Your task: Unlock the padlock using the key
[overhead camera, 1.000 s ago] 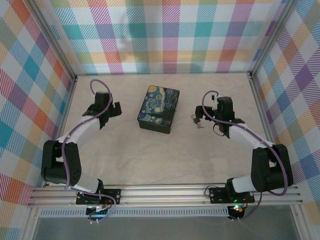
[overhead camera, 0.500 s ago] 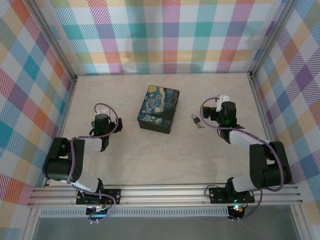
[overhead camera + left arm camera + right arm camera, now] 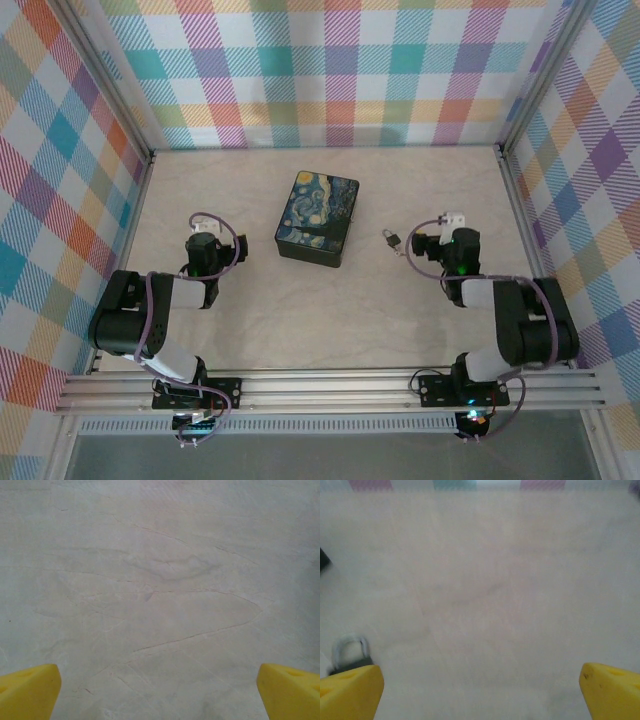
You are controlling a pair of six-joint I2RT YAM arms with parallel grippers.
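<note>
Both of my hands are open and hold nothing. From above, my left hand (image 3: 205, 238) sits low over the tabletop (image 3: 300, 310) on the left side, well apart from the painted box (image 3: 318, 220) with the swirly blue and yellow lid that stands near the middle. In my left wrist view, the yellow fingertips (image 3: 27, 692) stand wide apart at the bottom corners, and between them lies bare pale tabletop with faint marble-like veins. My right hand (image 3: 432, 243) is on the right side, pointing toward the far plaid wall (image 3: 330, 70), with its arm bent and reaching forward from its base. The padlock (image 3: 391, 238) lies on the tabletop between the box and my right hand, nearer to the hand and clear of the box. In my right wrist view, the padlock (image 3: 350, 655) shows at the lower left, its pale loop shackle pointing away from me and its dark body just above my left fingertip (image 3: 350, 690); I cannot tell whether the two touch. My right hand (image 3: 480, 695) is spread wide here too, and nothing lies between its fingers. From above, the key (image 3: 400, 251) shows as a tiny sliver just beside the padlock on its near side, too small for me to tell whether they touch.
</note>
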